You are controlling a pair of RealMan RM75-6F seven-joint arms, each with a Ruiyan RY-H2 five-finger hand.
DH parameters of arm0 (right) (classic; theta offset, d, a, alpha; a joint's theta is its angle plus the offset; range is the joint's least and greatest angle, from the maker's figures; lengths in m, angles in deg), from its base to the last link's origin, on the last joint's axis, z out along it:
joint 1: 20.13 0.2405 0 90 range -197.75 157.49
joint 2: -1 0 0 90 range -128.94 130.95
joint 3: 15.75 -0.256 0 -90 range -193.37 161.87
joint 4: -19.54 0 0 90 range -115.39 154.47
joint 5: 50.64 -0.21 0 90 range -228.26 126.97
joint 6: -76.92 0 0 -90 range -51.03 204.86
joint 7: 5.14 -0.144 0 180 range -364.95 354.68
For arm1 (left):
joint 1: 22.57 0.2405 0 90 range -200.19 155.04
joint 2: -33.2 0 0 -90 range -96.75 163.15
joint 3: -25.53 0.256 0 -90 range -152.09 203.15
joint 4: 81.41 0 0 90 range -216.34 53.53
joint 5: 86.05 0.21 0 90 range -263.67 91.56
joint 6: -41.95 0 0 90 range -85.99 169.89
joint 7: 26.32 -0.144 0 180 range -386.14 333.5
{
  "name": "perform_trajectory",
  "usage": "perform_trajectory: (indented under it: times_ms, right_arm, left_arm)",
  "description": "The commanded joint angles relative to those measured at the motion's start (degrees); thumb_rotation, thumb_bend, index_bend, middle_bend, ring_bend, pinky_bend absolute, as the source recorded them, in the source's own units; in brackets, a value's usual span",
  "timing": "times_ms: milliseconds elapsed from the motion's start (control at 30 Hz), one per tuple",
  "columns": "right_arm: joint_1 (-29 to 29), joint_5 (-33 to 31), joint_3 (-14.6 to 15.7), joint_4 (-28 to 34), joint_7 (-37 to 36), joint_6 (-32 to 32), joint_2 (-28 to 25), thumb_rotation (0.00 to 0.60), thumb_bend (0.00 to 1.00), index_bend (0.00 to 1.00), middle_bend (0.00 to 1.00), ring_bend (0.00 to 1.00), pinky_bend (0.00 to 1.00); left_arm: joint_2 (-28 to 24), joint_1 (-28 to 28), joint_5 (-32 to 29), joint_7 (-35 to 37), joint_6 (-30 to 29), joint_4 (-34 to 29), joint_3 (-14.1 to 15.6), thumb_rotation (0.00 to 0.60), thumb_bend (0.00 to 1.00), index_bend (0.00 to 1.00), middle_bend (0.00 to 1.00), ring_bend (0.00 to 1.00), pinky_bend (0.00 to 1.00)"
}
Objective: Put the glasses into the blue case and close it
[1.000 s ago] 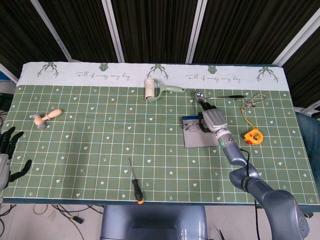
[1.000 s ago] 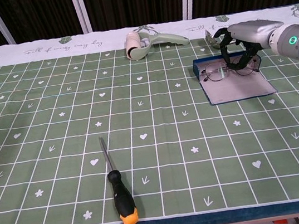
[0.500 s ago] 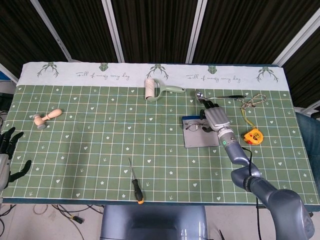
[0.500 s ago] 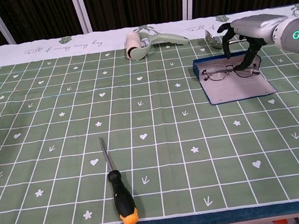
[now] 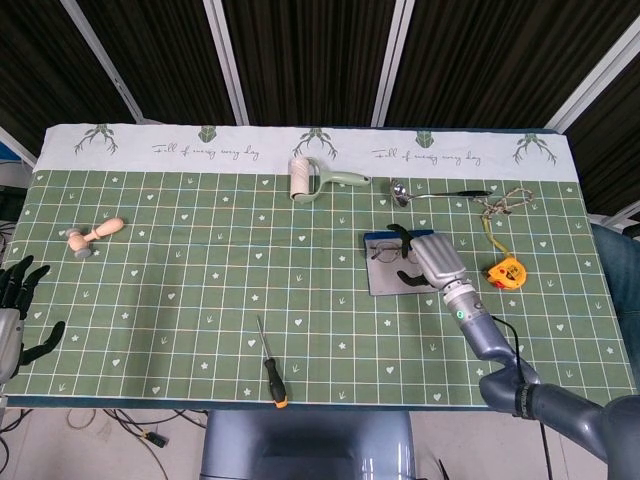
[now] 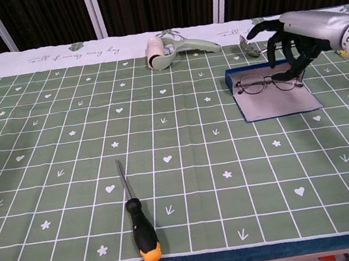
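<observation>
The glasses (image 6: 266, 81) lie folded on the open blue case (image 6: 282, 102), near its far blue rim. In the head view the glasses (image 5: 384, 250) rest at the case's (image 5: 392, 281) far end. My right hand (image 6: 292, 35) hovers just above and behind the glasses' right side, fingers spread, holding nothing. From the head view the right hand (image 5: 434, 261) covers the case's right part. My left hand (image 5: 16, 305) hangs at the table's left edge, fingers apart and empty. The case lid lies flat.
A lint roller (image 5: 309, 178) and a metal spoon (image 5: 432, 192) lie at the back. A yellow tape measure (image 5: 505, 272) and string (image 5: 505, 204) sit right of the case. A screwdriver (image 6: 139, 226) is near the front, a wooden piece (image 5: 94, 236) at left.
My right hand has let go of the glasses, lifted off them and drawn back toward me with its fingers opening. The glasses now lie on the case. The left hand has stayed still.
</observation>
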Motion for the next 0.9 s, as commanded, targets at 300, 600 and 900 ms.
perform_trajectory:
  times_ms: [300,600,900]
  right_arm:
    - [-1.0,-9.1,1.6,7.0,12.4,-6.6,-1.7,0.6,0.67,0.07,0.91,1.0,1.0]
    - [-0.3,-15.5,1.5,6.5,18.4,-9.0,-0.6,0.6,0.69,0.07,0.92,1.0,1.0]
    - [0.2,-18.6,1.4,5.0,20.6,-10.0,0.6,0.6,0.69,0.07,0.93,1.0,1.0]
  left_arm:
    - [-0.1,0.1,-0.5,0.3,0.0,-0.3,-0.2,0.6,0.31,0.09,0.0,0.0,0.0]
    - [-0.2,0.1,-0.8,0.3,0.1,-0.6,-0.3,0.6,0.31,0.09,0.0,0.0,0.0]
    - [-0.3,0.1,-0.8,0.1,0.4,-0.7,-0.2,0.6,0.31,0.09,0.0,0.0,0.0]
